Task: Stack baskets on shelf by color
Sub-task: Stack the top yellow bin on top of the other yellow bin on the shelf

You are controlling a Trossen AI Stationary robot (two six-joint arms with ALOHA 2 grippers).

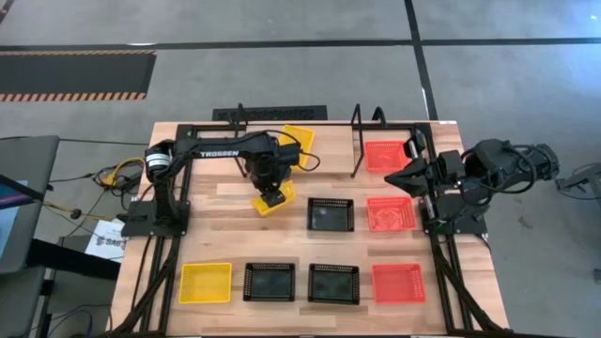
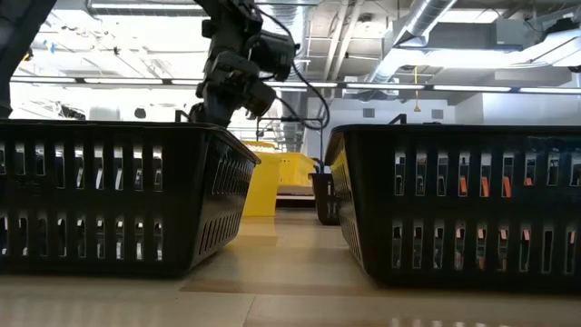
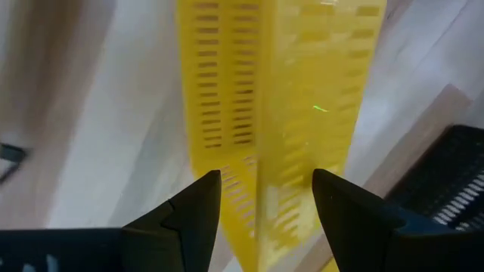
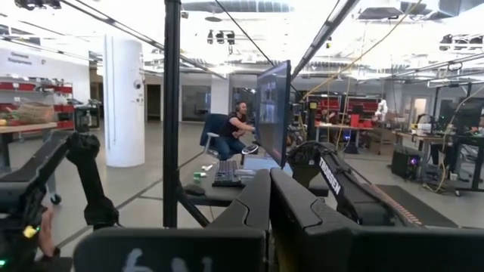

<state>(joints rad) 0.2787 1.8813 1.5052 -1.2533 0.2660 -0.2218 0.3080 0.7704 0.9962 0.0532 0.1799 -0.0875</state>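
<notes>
Left gripper [image 1: 273,198]: above mid-table, fingers [image 3: 189,219] spread either side of a yellow basket [image 1: 275,199] wall, not visibly pressing it. Second yellow basket [image 1: 298,140]: tilted on the shelf [image 1: 331,127]. Third yellow basket [image 1: 206,283]: front row, beside two black baskets [image 1: 269,281] and a red basket [image 1: 398,283]. Third black basket [image 1: 331,214] lies just beside the gripped one. Right gripper [image 1: 406,176]: parked at the table's right edge, fingers together.
</notes>
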